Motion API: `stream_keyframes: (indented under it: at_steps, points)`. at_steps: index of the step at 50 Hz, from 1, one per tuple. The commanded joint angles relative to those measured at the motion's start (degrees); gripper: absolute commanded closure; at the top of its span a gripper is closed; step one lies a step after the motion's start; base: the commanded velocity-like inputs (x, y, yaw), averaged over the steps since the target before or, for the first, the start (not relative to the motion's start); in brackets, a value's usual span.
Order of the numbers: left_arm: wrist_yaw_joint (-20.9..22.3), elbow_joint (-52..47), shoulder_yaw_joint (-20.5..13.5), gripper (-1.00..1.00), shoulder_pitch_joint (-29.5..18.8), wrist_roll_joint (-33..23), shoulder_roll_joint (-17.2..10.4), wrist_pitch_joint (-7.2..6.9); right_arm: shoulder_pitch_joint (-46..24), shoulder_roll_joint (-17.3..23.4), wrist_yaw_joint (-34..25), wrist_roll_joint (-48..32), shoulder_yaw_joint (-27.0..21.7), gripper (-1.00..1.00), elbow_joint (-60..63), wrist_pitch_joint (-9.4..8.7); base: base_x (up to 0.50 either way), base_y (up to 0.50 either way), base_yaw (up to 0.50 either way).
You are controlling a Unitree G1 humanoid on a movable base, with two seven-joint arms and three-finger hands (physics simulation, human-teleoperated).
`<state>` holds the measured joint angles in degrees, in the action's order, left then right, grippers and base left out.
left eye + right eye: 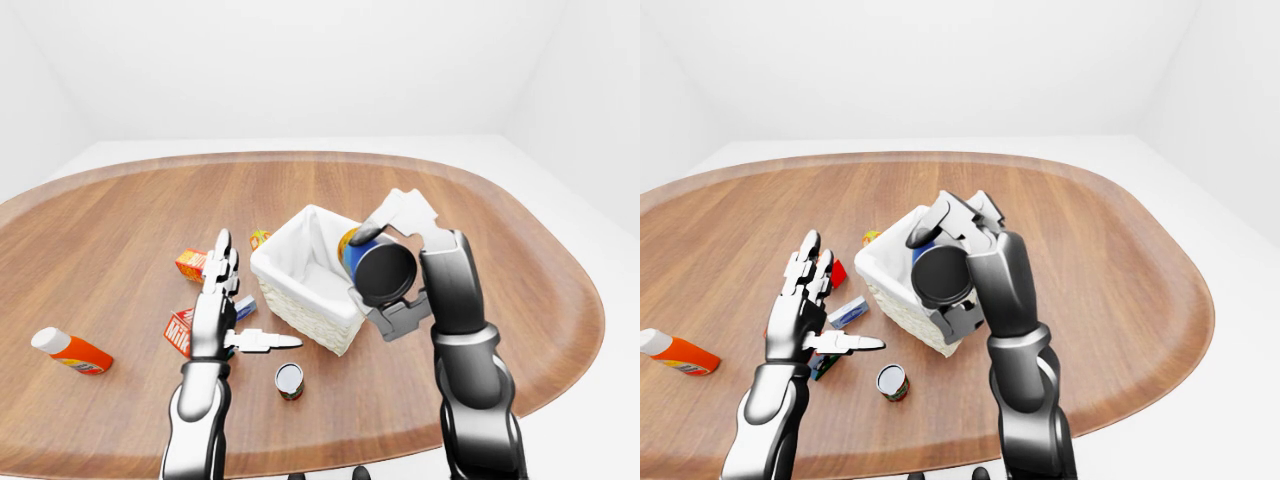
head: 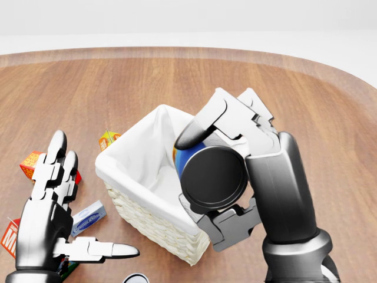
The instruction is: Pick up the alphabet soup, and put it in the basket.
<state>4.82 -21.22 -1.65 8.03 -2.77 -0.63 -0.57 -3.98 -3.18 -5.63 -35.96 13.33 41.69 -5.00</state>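
The right hand (image 2: 218,171) grips the soup (image 2: 206,177), a can with a blue and yellow label. The fingers lie over the top of the can and the thumb clamps it from below. The can is tilted on its side, with its dark round end facing the head camera. The hand holds it over the basket (image 2: 141,221), above the basket's right rim as the head view shows it. Whether the can touches the white liner (image 2: 159,147) cannot be told.

The basket is woven, square, and lined with white cloth. It stands on the wooden desk (image 2: 294,94), directly below and to the left of the right hand.

The left hand (image 2: 50,218) is open and empty. Its fingers are spread and point upward in the head view, with the thumb (image 2: 109,250) extended toward the basket. It hovers left of the basket, apart from it.

Around the left hand lie small cartons: an orange one (image 2: 29,164) above it, a yellow one (image 2: 108,140) near the basket's left corner, a blue-and-white one (image 2: 88,218) between hand and basket, and a red-and-white one (image 1: 178,332) at its left. A second can (image 1: 289,380) stands below the thumb. A bottle (image 1: 72,351) lies well to the left of the hand.
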Motion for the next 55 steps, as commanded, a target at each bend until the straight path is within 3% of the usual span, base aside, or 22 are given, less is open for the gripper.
stream_keyframes:
  at_steps: [1, 27, 55]
  points:
    - [0.05, 0.21, -0.11, -1.0, -0.07, 0.06, -0.02, 0.15, -6.54, -2.1, 0.68, 0.3, 0.79, 1.0, -7.46, 0.0, 0.0, 0.0, 0.0]
    - [-0.04, 0.56, 0.13, -1.0, -0.2, -0.08, 0.02, 0.18, -21.87, -3.08, 2.79, 0.41, -4.42, 1.0, -33.08, 0.0, 0.0, 0.0, 0.0]
    - [-0.19, 0.77, 0.16, -1.0, -0.43, -0.1, -0.02, 0.06, -29.69, -2.51, 3.83, 4.73, -6.65, 1.0, -52.56, 0.0, 0.0, 0.0, 0.0]
